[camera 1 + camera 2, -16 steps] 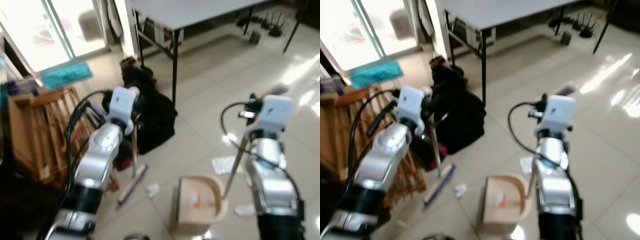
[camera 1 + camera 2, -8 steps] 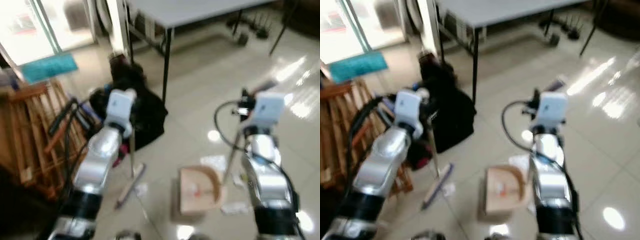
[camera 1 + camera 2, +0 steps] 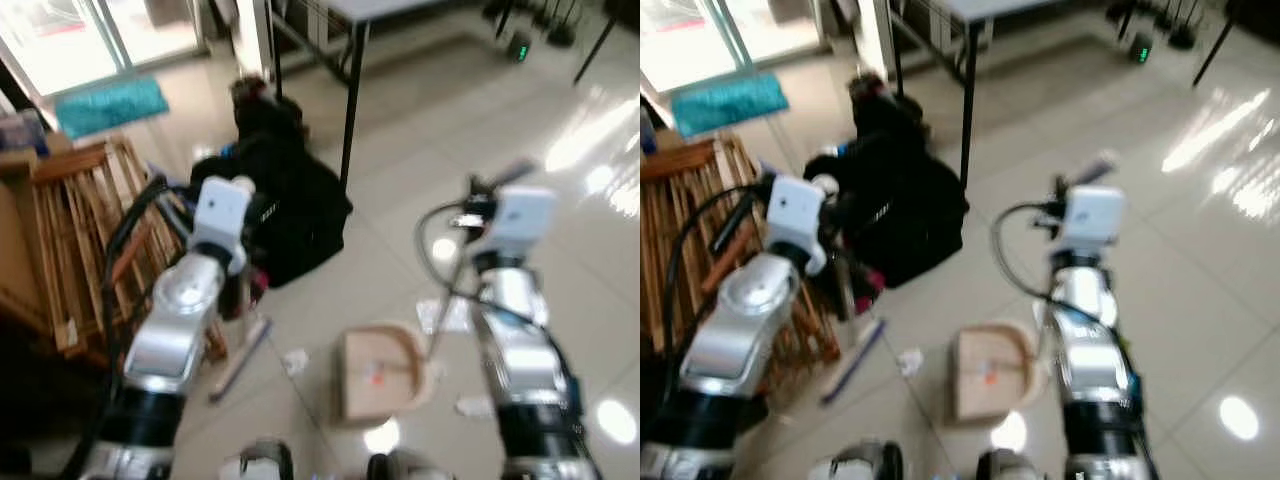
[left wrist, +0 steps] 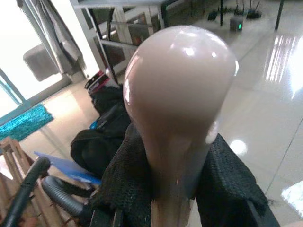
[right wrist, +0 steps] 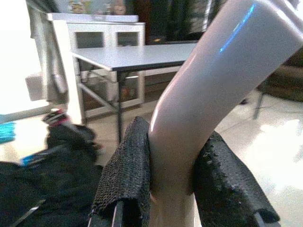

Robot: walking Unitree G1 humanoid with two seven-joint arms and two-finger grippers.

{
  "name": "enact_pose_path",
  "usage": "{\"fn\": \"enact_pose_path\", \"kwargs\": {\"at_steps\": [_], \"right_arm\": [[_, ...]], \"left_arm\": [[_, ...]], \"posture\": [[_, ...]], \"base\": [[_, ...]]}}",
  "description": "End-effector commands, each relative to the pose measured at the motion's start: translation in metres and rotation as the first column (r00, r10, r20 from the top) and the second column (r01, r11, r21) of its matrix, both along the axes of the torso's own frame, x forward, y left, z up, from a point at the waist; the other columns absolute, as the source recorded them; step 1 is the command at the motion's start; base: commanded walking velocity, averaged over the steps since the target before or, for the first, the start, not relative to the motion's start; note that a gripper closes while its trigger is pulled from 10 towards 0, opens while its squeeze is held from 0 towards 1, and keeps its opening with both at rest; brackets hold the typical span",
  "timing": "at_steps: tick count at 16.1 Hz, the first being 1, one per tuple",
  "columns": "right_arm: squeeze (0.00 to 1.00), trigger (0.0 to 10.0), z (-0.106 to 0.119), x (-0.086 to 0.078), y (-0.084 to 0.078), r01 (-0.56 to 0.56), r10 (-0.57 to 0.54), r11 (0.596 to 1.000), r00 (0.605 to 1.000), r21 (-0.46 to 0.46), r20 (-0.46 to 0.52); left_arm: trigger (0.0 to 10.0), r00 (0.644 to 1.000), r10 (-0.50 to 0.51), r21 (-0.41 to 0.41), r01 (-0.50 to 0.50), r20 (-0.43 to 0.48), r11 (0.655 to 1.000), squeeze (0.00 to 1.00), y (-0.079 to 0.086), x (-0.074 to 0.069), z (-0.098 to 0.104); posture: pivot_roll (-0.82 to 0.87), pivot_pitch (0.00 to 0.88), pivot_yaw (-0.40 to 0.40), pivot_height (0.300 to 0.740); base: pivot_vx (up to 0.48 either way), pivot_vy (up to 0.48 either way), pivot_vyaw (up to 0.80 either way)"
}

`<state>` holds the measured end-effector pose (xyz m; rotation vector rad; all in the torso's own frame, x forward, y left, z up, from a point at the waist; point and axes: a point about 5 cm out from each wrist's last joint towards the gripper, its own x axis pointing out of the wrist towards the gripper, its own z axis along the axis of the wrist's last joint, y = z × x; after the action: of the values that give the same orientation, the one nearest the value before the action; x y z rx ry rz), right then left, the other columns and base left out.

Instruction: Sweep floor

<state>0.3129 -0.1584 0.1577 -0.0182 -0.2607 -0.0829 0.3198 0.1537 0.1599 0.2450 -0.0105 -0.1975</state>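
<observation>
Floor tiles point(image 3: 400, 200) are being shown pale and glossy, with a grey table point(image 3: 390, 8) standing at the far side, a wooden rack point(image 3: 75, 240) at the robot's left and a black bag point(image 3: 290, 215) slumped beside the table leg. Nearer the robot, a dustpan point(image 3: 380, 372) is being kept flat on the tiles, its open mouth turned toward the broom head point(image 3: 240, 358), which is lying just to its left. Scraps of paper point(image 3: 295, 360) are resting between and around the two. The broom handle point(image 4: 180, 99) is being held upright, its rounded top clamped between the fingers of the left gripper point(image 4: 175, 189); the dustpan's long handle point(image 5: 208, 94) is being gripped likewise by the right gripper point(image 5: 173, 189), slanting up from the pan. The next stroke is judged to run rightward, from broom head toward pan mouth, with the left arm nearer the scraps.
</observation>
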Motion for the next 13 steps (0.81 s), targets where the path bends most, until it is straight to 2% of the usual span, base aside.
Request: {"fn": "enact_pose_path", "kwargs": {"at_steps": [1, 4, 6, 10, 13], "right_arm": [[0.00, 10.0, 0.007, 0.000, -0.003, -0.006, 0.004, 0.999, 0.998, 0.036, 0.059], [0.00, 10.0, 0.002, -0.001, -0.002, -0.012, 0.009, 0.999, 0.998, 0.040, 0.055], [0.00, 10.0, -0.001, -0.001, 0.000, -0.008, 0.005, 0.999, 0.998, 0.041, 0.066], [0.00, 10.0, 0.001, 0.003, 0.004, -0.011, 0.007, 0.999, 0.995, 0.036, 0.102], [0.00, 10.0, 0.003, 0.006, 0.004, -0.003, 0.000, 1.000, 0.988, 0.015, 0.154]], "left_arm": [[10.0, 0.999, -0.032, 0.009, 0.032, 0.025, 0.999, 0.00, -0.008, 0.002, 0.007], [10.0, 1.000, -0.021, 0.029, 0.020, 0.024, 0.999, 0.00, -0.008, 0.006, 0.005], [10.0, 0.999, -0.012, 0.006, 0.012, 0.047, 1.000, 0.00, -0.007, 0.009, 0.005], [10.0, 0.997, -0.007, 0.016, 0.005, 0.075, 1.000, 0.00, -0.010, 0.016, 0.003], [10.0, 0.995, 0.024, -0.062, -0.019, 0.094, 0.998, 0.00, -0.014, 0.026, 0.003]], "posture": [[0.04, 0.267, 0.040, 0.740], [0.05, 0.300, 0.050, 0.740], [0.06, 0.324, 0.061, 0.740], [0.07, 0.357, 0.080, 0.740], [0.09, 0.380, 0.094, 0.740]], "base": [[0.000, 0.000, 0.00], [0.000, 0.000, 0.00], [0.000, 0.000, 0.00], [0.000, 0.000, 0.00], [0.000, 0.000, 0.00]]}}
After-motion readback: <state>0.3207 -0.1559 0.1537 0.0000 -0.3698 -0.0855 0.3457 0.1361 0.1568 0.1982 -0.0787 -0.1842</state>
